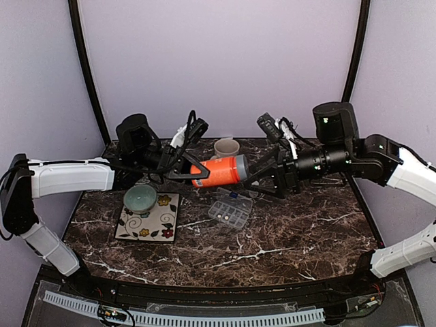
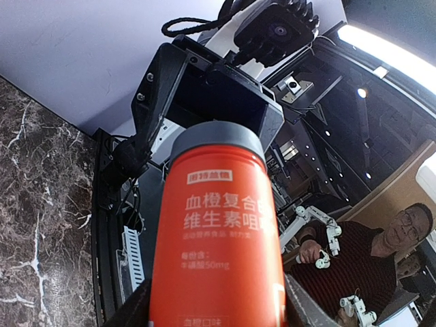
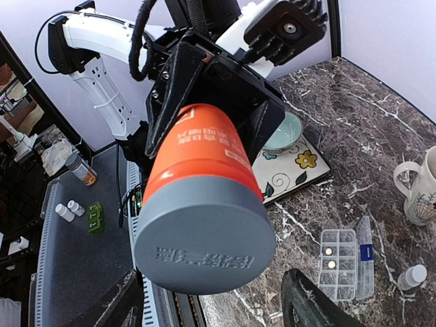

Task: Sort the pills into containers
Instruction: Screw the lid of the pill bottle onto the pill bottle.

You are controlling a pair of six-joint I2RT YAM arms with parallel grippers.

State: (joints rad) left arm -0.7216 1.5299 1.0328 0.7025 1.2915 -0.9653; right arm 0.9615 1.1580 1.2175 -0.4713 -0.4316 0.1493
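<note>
An orange bottle (image 1: pixel 219 172) with a grey cap (image 3: pixel 204 235) hangs sideways in the air over the table. My left gripper (image 1: pixel 197 174) is shut on its body, and both fingers press its sides in the left wrist view. My right gripper (image 3: pixel 216 289) faces the cap with its jaws open on either side of it, a gap showing at the right finger. Below lies the clear organiser box (image 1: pixel 229 208), its lid (image 3: pixel 366 255) folded open. Two pale pills (image 3: pixel 330 257) sit in adjacent containers of the organiser box (image 3: pixel 338 272).
A cream patterned mug (image 1: pixel 226 147) stands at the back behind the bottle. A pale green bowl (image 1: pixel 139 197) rests on a floral tile (image 1: pixel 153 221) at the left. A small white bottle (image 3: pixel 412 276) stands beside the box. Dark marble table (image 1: pixel 293 238) spreads to the front and right.
</note>
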